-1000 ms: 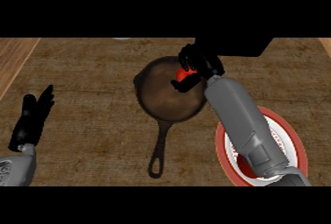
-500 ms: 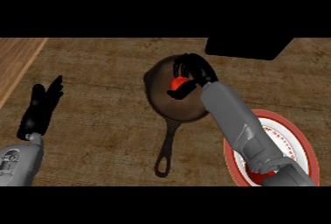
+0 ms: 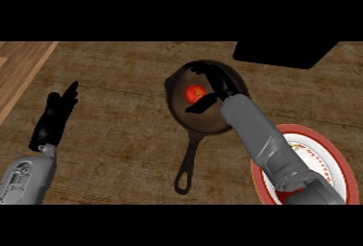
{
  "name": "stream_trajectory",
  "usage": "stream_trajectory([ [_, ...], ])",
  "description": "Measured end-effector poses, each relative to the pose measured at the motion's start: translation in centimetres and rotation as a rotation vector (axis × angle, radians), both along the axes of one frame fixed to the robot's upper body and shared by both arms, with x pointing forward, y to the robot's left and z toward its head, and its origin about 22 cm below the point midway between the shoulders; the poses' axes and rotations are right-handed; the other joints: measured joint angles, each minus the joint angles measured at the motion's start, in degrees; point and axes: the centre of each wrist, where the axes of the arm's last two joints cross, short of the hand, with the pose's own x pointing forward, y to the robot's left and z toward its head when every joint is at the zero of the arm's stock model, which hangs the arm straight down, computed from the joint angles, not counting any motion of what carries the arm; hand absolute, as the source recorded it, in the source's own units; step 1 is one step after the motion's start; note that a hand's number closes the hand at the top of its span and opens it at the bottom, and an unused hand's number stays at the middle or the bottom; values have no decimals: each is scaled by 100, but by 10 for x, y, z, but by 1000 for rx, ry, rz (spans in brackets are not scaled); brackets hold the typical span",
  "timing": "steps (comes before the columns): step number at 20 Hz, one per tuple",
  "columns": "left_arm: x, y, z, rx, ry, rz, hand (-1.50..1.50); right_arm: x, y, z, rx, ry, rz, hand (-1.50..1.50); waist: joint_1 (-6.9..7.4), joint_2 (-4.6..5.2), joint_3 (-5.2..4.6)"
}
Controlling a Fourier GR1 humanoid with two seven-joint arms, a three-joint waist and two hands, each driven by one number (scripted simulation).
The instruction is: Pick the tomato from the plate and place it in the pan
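Observation:
A red tomato (image 3: 195, 93) lies inside the dark skillet pan (image 3: 178, 115) at the middle of the counter. My right hand (image 3: 220, 85) hovers over the pan just right of the tomato, open, its fingers spread above it and its thumb below it. The grey right forearm runs down over the white plate with a red rim (image 3: 306, 128) at the lower right and hides much of it. My left hand (image 3: 54, 119) rests open at the left, fingers up, well apart from the pan.
The pan's long handle (image 3: 187, 166) points toward the view's lower edge. A black block (image 3: 284, 53) stands at the back right, close behind the pan. A lighter wooden strip (image 3: 21, 67) runs along the far left of the counter.
My right hand has opened over the pan, and the tomato, earlier gripped among its fingers, now shows whole in the pan. The left hand has stayed resting.

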Motion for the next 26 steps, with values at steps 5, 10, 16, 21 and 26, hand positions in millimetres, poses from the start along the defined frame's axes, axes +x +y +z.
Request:
stream_trajectory([
  [5, 3, -2, 1, -1, 0, -5, 0, 0, -2, -1, 130, -43, -41, -150, 29, 6, 2],
  [10, -1, 0, -4, 1, 8, 10, 0, 3, -2, 4, 246, -86, -113, -150, -93, -36, 0],
  [16, -9, 19, -5, 0, 12, 69, 0, 12, -6, 19, 310, -81, -198, -150, -400, -85, -7],
  [21, -18, 31, -9, 9, 19, 107, 0, 23, -53, 30, 365, -88, -255, -150, -608, -124, -9],
  [26, -27, 34, -13, 4, 31, 117, 0, 25, -128, 40, 391, -87, -266, -150, -702, -148, -8],
])
